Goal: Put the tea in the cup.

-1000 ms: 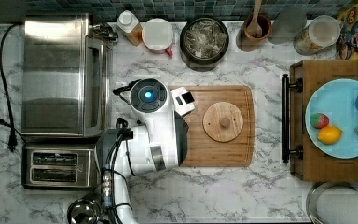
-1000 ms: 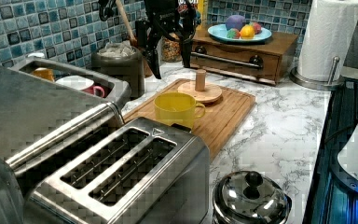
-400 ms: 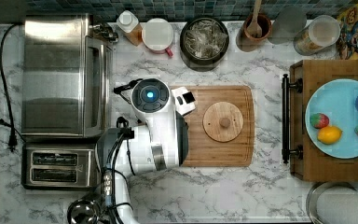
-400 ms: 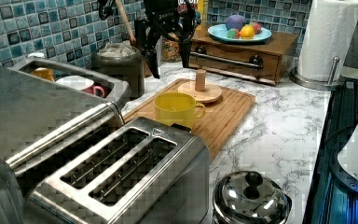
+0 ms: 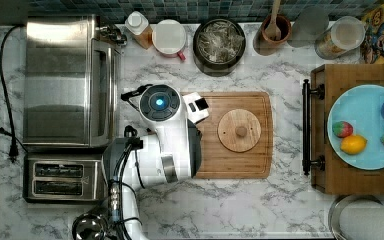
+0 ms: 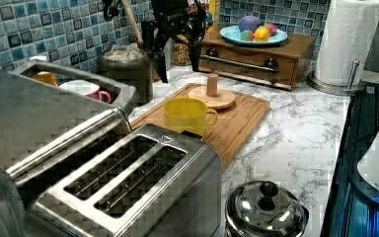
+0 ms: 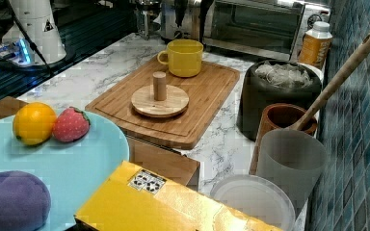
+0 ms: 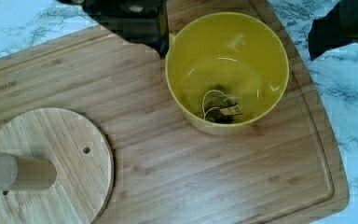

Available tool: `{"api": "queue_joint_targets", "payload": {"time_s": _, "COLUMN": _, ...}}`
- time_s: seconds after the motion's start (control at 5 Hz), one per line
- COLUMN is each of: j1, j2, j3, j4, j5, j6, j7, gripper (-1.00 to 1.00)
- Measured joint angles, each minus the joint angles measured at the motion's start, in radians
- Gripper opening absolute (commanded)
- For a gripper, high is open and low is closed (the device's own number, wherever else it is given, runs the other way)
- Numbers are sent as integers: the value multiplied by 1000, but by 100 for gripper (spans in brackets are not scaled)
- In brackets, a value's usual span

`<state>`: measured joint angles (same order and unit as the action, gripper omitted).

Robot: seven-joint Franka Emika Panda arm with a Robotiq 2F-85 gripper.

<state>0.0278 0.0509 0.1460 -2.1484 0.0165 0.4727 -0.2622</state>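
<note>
Tea (image 8: 220, 108) lies at the bottom of a yellow mug (image 8: 227, 70) on the board (image 8: 177, 177), a sachet with string and tag. The pincer (image 6: 177, 52) hangs released and empty above that mug. More sachets fill the black jar (image 5: 219, 44); the red-handled cup (image 5: 170, 38) beside it looks empty. The drop seems made; next comes a clean lift away.

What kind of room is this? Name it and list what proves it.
A kitchen counter, most likely in a home or a mock-up of one. Proof: a slot toaster beside a toaster oven, a bamboo cutting board holding a yellow mug, and a blue tiled backsplash behind the marble top.
</note>
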Motion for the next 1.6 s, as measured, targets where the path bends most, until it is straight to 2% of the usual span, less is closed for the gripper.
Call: {"api": "queue_joint_targets", "payload": {"time_s": 1.6, "j1": 2, "j2": 5, "j3": 3, "j4": 0, "j5": 0, "j6": 6, "j7": 0, "gripper": 100}}
